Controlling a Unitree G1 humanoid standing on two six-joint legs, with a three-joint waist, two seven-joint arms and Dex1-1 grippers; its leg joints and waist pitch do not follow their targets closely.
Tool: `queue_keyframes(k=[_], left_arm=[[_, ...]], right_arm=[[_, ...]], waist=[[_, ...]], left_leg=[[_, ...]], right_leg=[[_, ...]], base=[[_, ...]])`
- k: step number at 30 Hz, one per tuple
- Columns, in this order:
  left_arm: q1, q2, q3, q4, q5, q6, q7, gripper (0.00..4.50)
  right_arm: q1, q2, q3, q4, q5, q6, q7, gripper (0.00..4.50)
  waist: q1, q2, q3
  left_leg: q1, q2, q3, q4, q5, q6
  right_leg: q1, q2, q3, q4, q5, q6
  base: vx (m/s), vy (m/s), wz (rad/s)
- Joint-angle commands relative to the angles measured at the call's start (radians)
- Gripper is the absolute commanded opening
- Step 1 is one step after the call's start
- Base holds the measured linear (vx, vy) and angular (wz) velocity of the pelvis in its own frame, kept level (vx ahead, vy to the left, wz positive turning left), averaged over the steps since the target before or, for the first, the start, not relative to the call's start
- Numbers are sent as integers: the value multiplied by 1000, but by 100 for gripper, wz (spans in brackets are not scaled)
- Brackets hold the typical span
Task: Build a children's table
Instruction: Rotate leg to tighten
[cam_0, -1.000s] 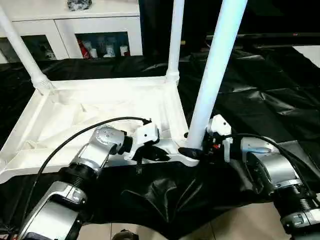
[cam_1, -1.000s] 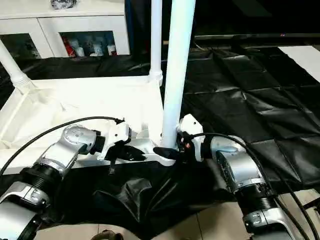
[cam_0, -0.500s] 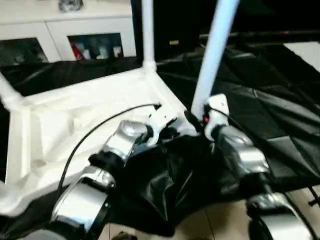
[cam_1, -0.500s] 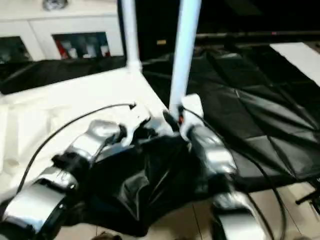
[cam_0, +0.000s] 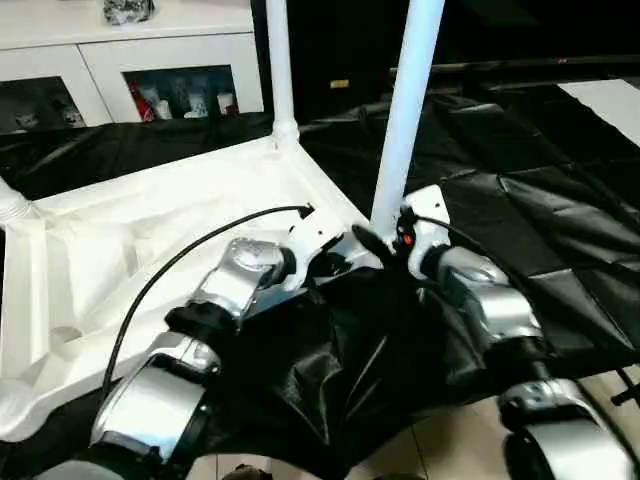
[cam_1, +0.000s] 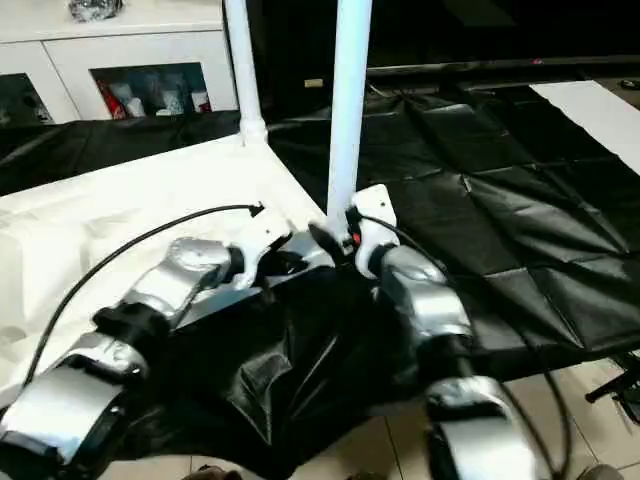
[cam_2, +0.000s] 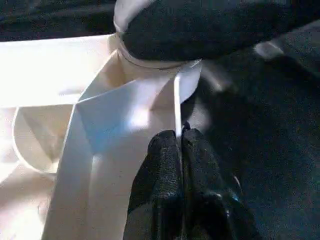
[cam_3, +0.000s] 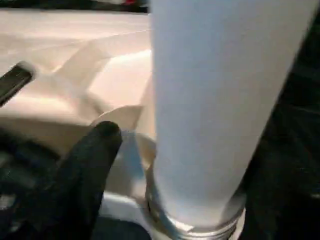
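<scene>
Inverted white tabletop (cam_0: 150, 225) lying ribbed side up on black plastic sheeting (cam_0: 520, 150), with legs standing upright in its corner sockets: a near leg (cam_0: 405, 110) at the corner closest to the robot, a far leg (cam_0: 277, 60) at the corner behind it, and the base of a third leg (cam_0: 12, 205) at the left edge of the head view. Left gripper (cam_2: 181, 137), its two black fingers pressed together and clenched on the thin upright rim of the tabletop just beside the near socket. Right gripper (cam_0: 378, 243) at the foot of the near leg; one black finger (cam_3: 87, 165) lies beside the socket collar, and whether the pincer is released or grasping the leg cannot be told. White glass-door cabinet (cam_0: 150, 70) stands behind the sheeting
</scene>
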Motion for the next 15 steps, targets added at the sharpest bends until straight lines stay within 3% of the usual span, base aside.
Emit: queue_keyframes(k=[1, 7, 13, 15], left_arm=[[-4, -9, -8, -60, -49, -69, -62, 0], [28, 53, -23, -104, -67, -91, -215, 0], [64, 104, -48, -152, -67, -85, -323, 0], [71, 115, -53, -161, -67, -82, -340, 0]], right_arm=[[20, -5, 66, -27, 14, 26, 92, 430], [66, -126, 109, -107, 14, 37, 292, 430], [83, -172, 124, -138, 30, 36, 369, 430], [86, -177, 126, -144, 34, 39, 381, 397]], waist=[[7, -12, -74], [22, -11, -73], [29, -10, -73], [30, -9, -73]], left_leg=[[21, 27, -15, -54, -152, 87], [22, 31, -16, -56, -177, 70], [25, 34, -16, -57, -181, 66], [25, 34, -15, -57, -184, 64]], right_leg=[[49, -74, 43, -71, -83, -255], [49, -75, 44, -73, -130, -244], [44, -76, 43, -71, -128, -252], [42, -75, 43, -71, -134, -250]], base=[[0, 0, 0], [0, 0, 0], [0, 0, 0], [0, 0, 0]])
